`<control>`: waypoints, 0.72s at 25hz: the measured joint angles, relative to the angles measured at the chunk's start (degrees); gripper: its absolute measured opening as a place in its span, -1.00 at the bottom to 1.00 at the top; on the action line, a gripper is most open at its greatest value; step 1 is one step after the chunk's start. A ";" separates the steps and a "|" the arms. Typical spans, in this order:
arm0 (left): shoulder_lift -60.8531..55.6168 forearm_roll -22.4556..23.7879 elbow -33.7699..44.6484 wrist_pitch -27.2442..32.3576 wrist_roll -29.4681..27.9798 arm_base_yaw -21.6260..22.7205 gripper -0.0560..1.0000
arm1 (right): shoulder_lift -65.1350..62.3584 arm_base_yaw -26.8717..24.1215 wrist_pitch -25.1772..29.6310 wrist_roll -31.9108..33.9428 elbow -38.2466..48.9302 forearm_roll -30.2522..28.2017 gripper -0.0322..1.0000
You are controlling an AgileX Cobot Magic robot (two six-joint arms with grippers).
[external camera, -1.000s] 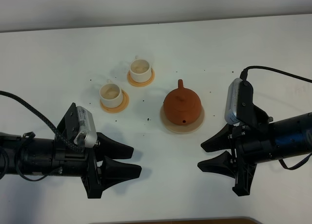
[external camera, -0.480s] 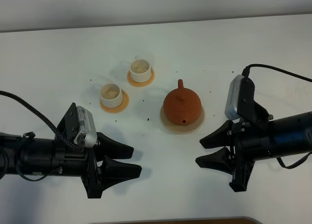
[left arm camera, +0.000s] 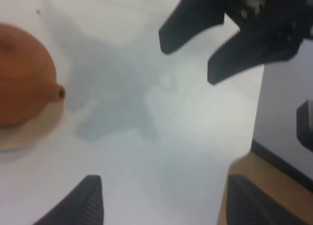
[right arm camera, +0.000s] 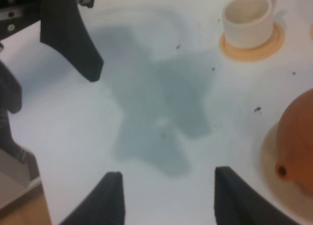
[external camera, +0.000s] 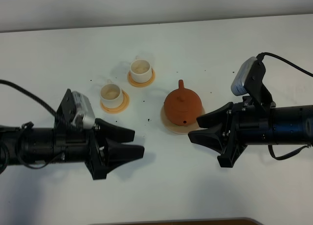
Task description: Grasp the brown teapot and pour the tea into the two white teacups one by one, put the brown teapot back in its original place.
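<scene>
Exterior high shows the right gripper (external camera: 194,129) partly open beside the brown teapot (external camera: 182,105); I'd straddle its belly squarely before closing

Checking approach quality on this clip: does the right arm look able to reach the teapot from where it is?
Probably yes. The right pincer stands open right beside the teapot, with nothing between them. Its handle points away toward the back, so gripping that may need a reach around.
</scene>
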 joint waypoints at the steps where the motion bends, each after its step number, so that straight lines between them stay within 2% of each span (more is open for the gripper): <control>1: 0.00 0.00 -0.98 0.11 -1.34 0.00 0.20 | 0.00 0.00 0.00 0.00 -0.34 0.12 -0.07; 5: 0.00 0.45 -5.66 0.50 -8.28 0.00 0.20 | 0.00 0.00 -1.41 0.48 -1.68 0.18 -0.07; 7: -0.28 2.59 -8.56 0.68 -12.60 0.00 0.20 | 0.00 0.00 -2.58 1.20 -2.35 0.18 -0.07; 15: -7.53 20.05 -17.77 1.02 -34.44 0.00 0.20 | -0.56 0.00 -9.13 3.70 -5.34 0.18 -0.07; 18: -11.70 27.59 -19.87 0.18 -45.30 0.00 0.20 | -2.53 0.00 -12.70 5.57 -6.99 0.18 -0.07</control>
